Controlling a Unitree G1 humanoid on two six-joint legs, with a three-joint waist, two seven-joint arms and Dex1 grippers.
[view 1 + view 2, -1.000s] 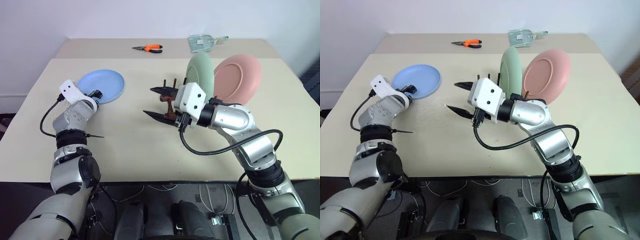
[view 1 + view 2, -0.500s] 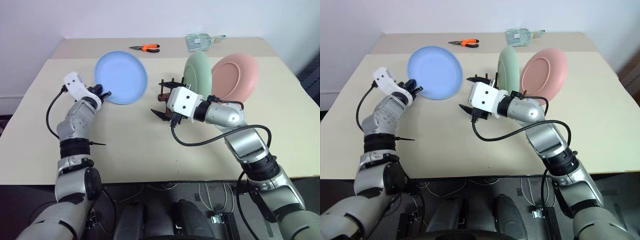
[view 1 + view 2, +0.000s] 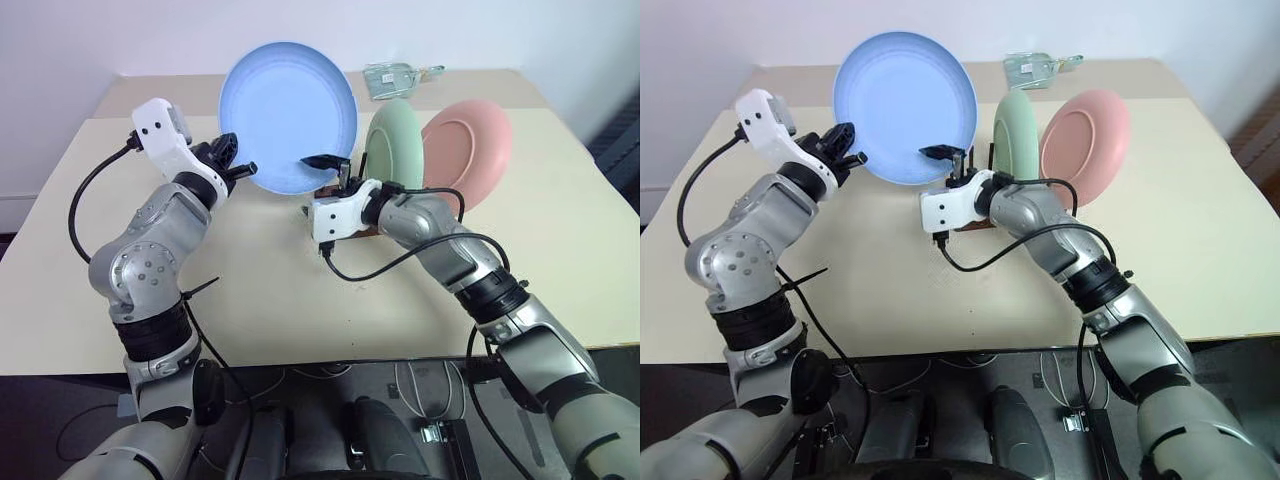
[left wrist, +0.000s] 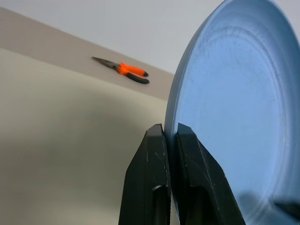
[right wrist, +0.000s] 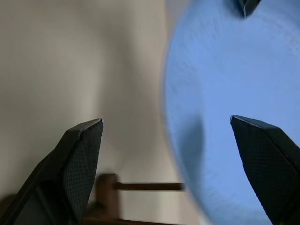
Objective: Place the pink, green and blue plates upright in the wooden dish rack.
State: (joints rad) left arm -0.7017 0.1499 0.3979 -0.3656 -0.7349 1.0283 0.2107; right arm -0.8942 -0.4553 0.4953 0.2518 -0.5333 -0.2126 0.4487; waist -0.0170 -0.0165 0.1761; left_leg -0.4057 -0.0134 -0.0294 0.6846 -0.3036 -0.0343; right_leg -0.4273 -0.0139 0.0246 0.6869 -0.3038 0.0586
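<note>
Where it lay flat, the blue plate [image 3: 288,115] now hangs upright, lifted.

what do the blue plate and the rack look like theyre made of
Blue plate: probably plastic or melamine. Its colour is one flat pastel with a soft matte sheen, the rim is thin, and the left pincer holds it up by the edge alone. Glazed ceramic can't be ruled out.

Rack: looks like dark brown wood with a dull finish, seen as a round peg and a thin crossbar.

Left gripper [image 4: 169,140] clamped (right gripper [image 5: 166,154] agape)
</note>
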